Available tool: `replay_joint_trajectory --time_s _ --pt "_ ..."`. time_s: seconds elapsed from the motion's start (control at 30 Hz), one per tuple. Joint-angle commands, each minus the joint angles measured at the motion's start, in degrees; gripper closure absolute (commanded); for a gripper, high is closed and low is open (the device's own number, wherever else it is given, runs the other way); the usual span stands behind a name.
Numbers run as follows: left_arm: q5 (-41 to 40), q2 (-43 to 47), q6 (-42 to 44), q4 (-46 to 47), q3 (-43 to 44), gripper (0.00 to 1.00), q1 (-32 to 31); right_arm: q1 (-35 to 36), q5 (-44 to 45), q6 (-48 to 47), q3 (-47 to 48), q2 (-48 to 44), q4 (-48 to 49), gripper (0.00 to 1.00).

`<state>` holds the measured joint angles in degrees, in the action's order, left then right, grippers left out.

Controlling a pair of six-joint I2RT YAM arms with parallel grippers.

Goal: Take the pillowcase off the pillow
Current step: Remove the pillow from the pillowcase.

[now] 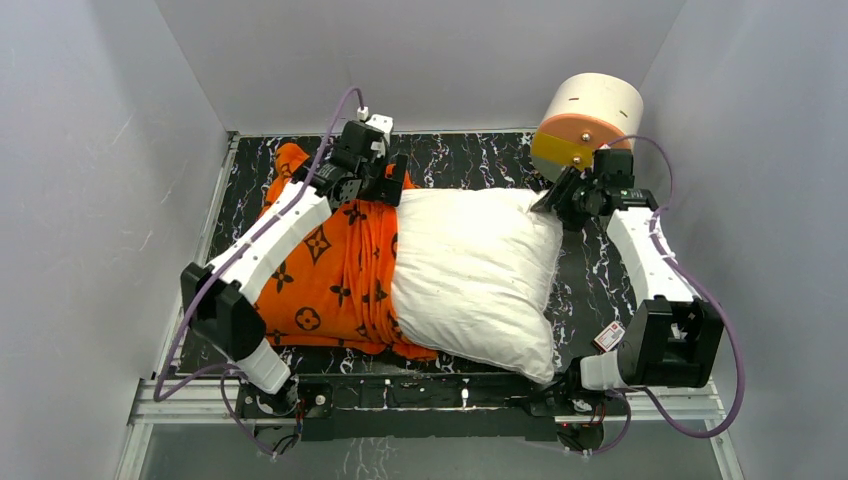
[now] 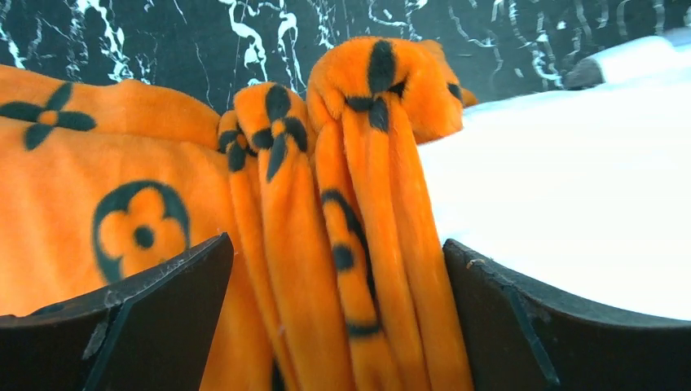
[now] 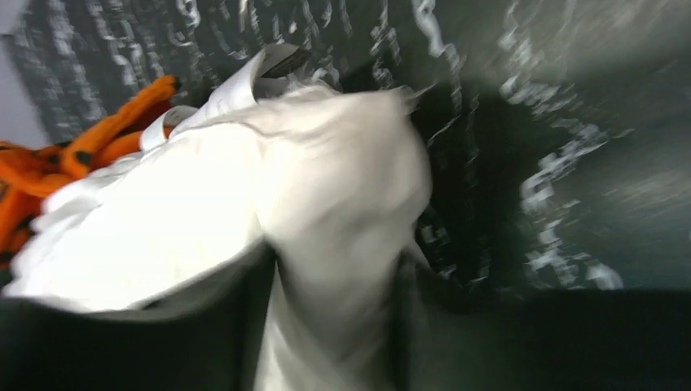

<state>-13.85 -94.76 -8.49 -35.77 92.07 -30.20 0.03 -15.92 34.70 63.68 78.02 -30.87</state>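
Note:
The white pillow (image 1: pixel 470 270) lies across the dark marbled table, its left end still inside the orange pillowcase (image 1: pixel 320 270), which is bunched in folds along the pillow's left edge. My left gripper (image 1: pixel 388 185) stands open at the far edge of that bunch. In the left wrist view its fingers stand wide apart around several orange folds (image 2: pixel 358 204), with the pillow (image 2: pixel 570 187) to the right. My right gripper (image 1: pixel 552 200) is at the pillow's far right corner. The right wrist view is blurred: that corner (image 3: pixel 342 204) fills the gap between the fingers (image 3: pixel 253 326).
A white and orange round drum (image 1: pixel 590 120) stands at the back right, just behind the right gripper. White walls close in the left, back and right sides. A metal rail (image 1: pixel 430 400) runs along the near edge.

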Motion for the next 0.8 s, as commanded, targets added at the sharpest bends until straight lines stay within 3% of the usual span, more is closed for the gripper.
replay_joint_trajectory --time_s 0.0,0.03,0.07,0.17,0.3,0.37,0.47,0.6,0.7,0.77 --pt "-4.2 8.3 1.2 -3.8 3.5 0.02 -2.7 -1.4 8.4 -6.4 8.3 0.8 -4.0 0.22" --pt "-6.0 7.5 2.3 -6.1 6.4 0.02 -4.1 -1.4 8.0 -6.1 8.1 0.5 -3.9 0.10" --pt "-7.7 6.7 3.1 -8.3 9.0 0.02 -5.1 -1.4 8.1 -5.9 8.3 0.2 -4.8 0.05" --pt "-8.2 7.9 2.7 -10.8 10.9 0.02 -6.1 -1.4 14.2 -4.8 7.2 -3.8 -7.4 0.01" --pt "-5.1 15.6 -1.2 -8.4 4.0 0.02 -6.1 -1.4 20.3 -2.3 1.3 -14.3 -10.4 0.01" --pt "1.1 19.5 -3.1 -8.0 0.0 0.02 -6.2 -1.4 13.9 0.2 -4.1 -20.7 -11.1 0.01" --pt "12.1 23.2 -5.8 -7.0 -6.8 0.02 -6.3 -1.4 -3.3 2.2 -15.5 -30.3 -8.6 0.01" --pt "11.5 25.3 -8.5 -6.7 -15.9 0.02 -6.4 -1.4 -19.7 3.9 -28.3 -36.8 -6.5 0.01" --pt "12.6 23.6 -9.4 -5.7 -17.7 0.02 -6.7 -1.4 -22.6 5.6 -33.9 -36.1 -2.9 0.02" --pt "11.7 21.2 -9.4 -5.3 -17.4 0.03 -7.2 -1.4 -20.3 6.9 -34.5 -33.9 -0.8 0.11"
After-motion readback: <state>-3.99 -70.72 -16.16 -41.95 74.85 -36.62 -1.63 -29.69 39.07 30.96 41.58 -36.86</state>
